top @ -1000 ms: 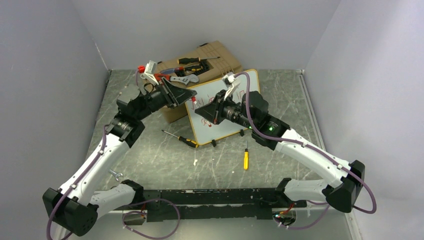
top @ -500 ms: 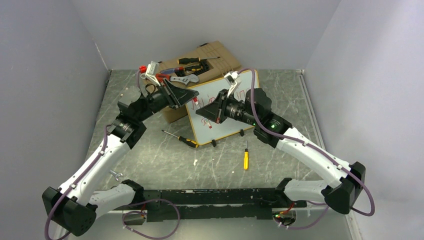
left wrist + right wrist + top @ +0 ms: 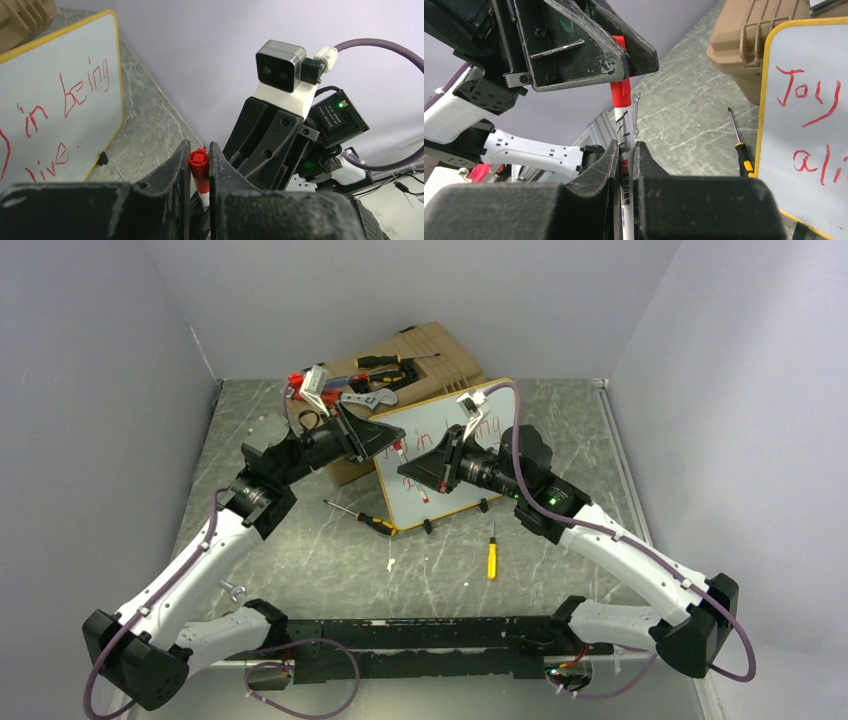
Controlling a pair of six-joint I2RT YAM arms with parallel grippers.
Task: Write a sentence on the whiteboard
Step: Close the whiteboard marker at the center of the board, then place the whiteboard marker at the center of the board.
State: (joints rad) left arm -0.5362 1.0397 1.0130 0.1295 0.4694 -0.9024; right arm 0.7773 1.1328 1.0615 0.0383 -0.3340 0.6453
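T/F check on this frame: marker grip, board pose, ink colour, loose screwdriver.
1. The left tool grips the marker at its red cap end. True.
2. The right tool is open and empty. False: it is shut on the marker's white barrel.
3. The whiteboard lies flat on the table. False: it stands on its black feet.
4. The sentence is in blue ink. False: red.
5. A yellow-handled screwdriver lies on the table in front of the whiteboard. True.

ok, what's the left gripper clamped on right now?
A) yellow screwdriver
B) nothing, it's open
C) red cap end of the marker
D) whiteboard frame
C: the left gripper is shut on the red cap end of the marker, and the right gripper pinches its white barrel.
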